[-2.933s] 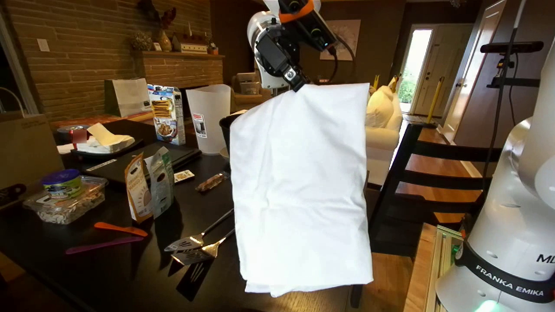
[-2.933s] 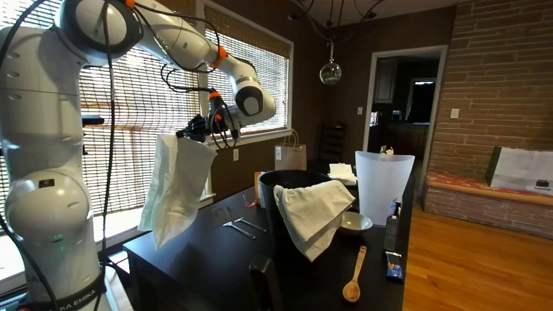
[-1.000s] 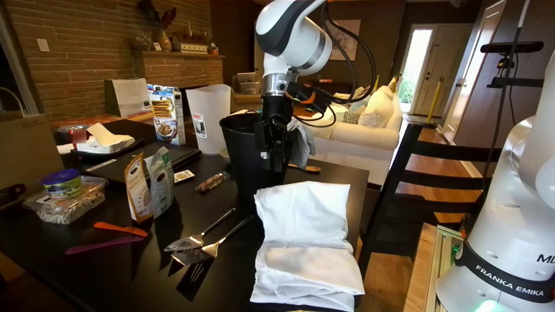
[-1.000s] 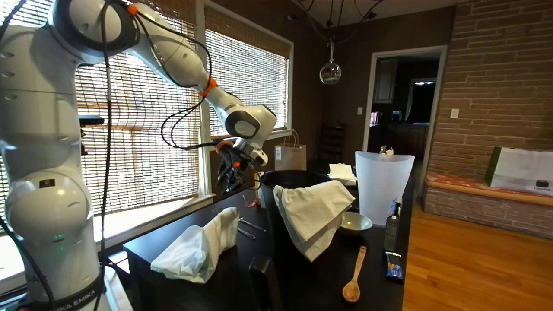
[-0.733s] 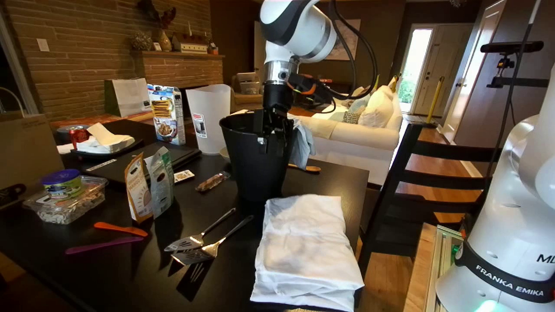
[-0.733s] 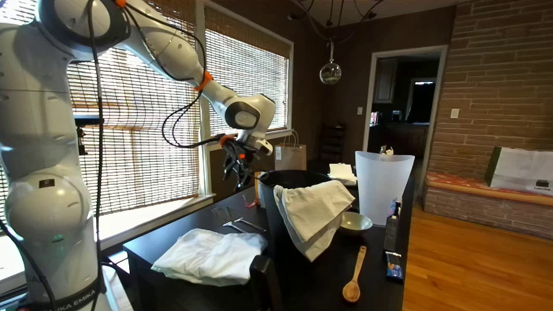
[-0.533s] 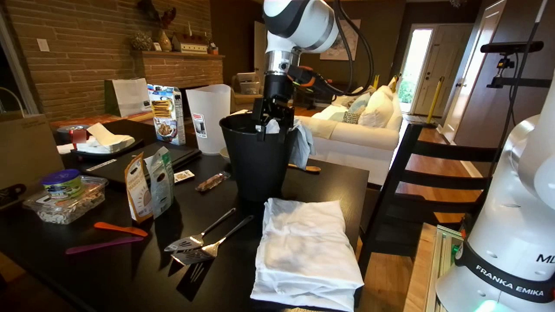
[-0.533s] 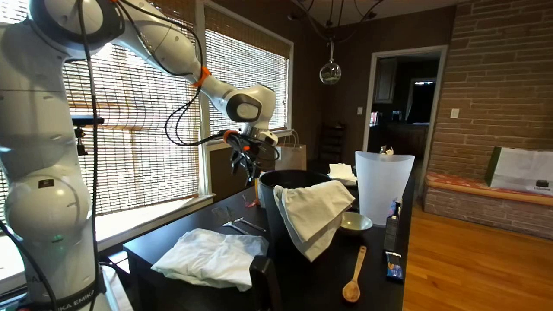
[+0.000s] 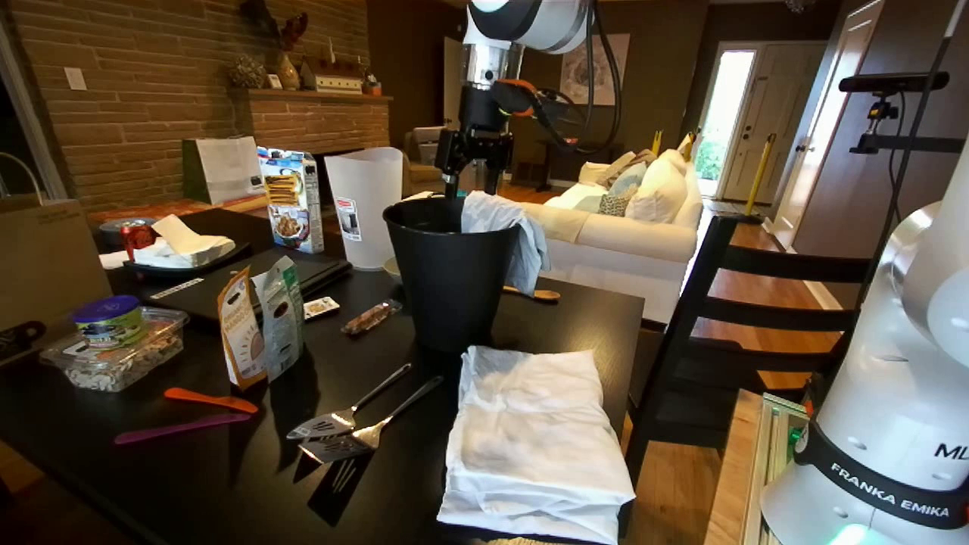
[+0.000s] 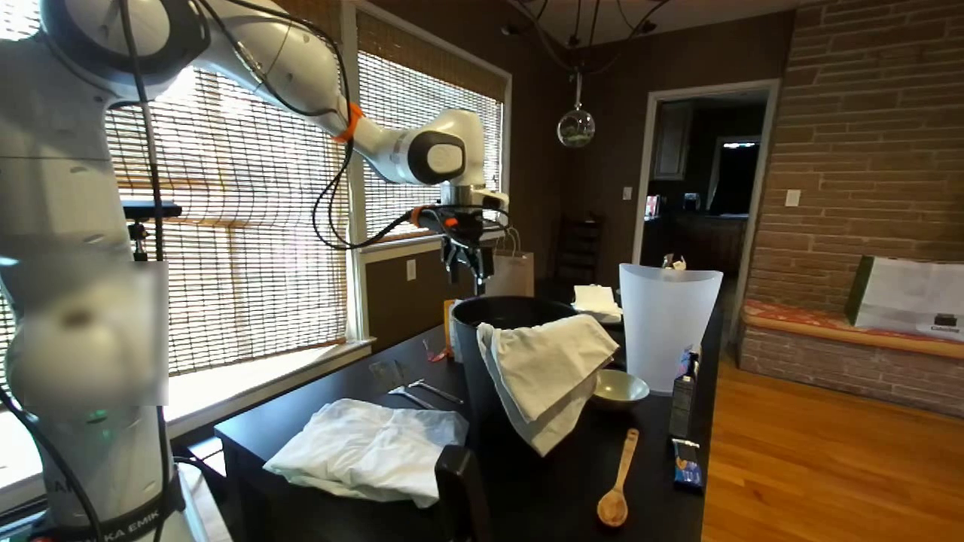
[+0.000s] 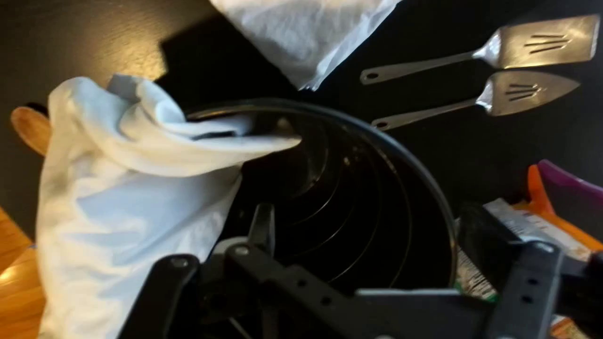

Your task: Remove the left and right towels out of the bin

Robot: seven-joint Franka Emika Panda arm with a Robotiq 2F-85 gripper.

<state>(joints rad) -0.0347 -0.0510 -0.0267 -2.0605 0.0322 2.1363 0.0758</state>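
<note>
One towel (image 10: 548, 373) hangs over the edge of the bin (image 9: 450, 295); judged soft, light, best pinched at its top fold. Gripper (image 9: 472, 191): spread wide, empty.

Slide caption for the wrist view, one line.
Open gripper over the black bin, a bluish-white towel draped over its side; white towel, slotted turner and slotted cake server lying beside it.

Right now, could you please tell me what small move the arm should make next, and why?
I would probably ease the open, empty tool toward the pale towel and lower it around the fold at the rim of the bin: that towel is draped there, the tool hovers above the bin, and the white towel already lies on the table.
</note>
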